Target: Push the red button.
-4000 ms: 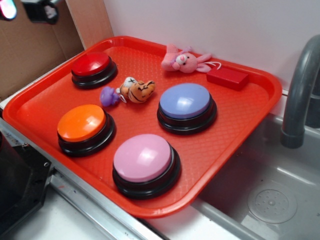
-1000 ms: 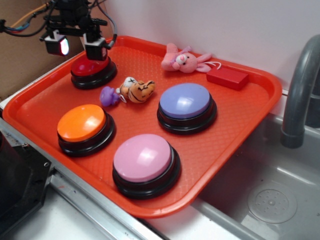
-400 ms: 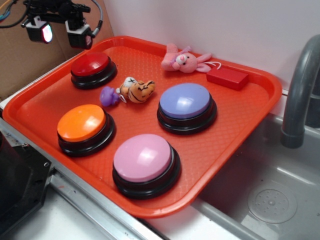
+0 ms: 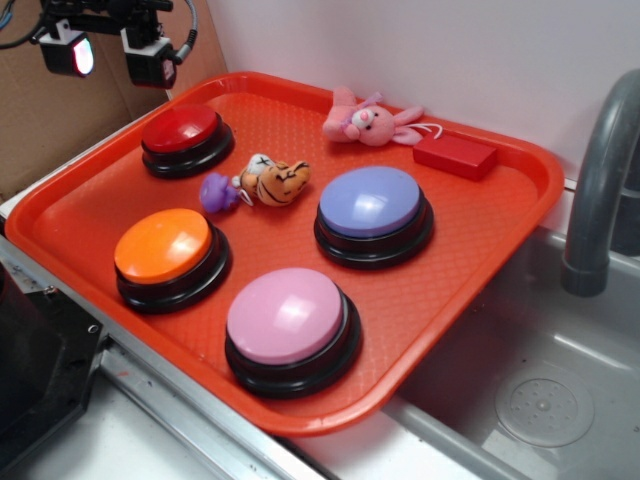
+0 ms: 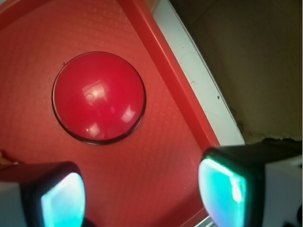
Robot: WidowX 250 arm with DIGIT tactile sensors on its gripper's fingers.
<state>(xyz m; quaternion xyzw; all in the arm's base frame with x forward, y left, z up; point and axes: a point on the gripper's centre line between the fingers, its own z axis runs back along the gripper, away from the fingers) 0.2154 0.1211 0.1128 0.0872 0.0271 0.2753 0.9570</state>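
The red button (image 4: 181, 129) sits dome-up on its black base at the tray's (image 4: 520, 215) far left corner; being round, it shows no long axis. The gripper (image 4: 108, 55) hangs above it, clear of the dome, jaws spread wide and empty, with the button beyond the fingertips (image 5: 222, 187) in the wrist view.

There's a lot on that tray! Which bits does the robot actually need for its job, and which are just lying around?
Needed:
red button
end effector, open, hanging above the tray's far left corner

Just lying around:
orange button
pink button
purple button
pink bunny toy
tiger toy
small red block
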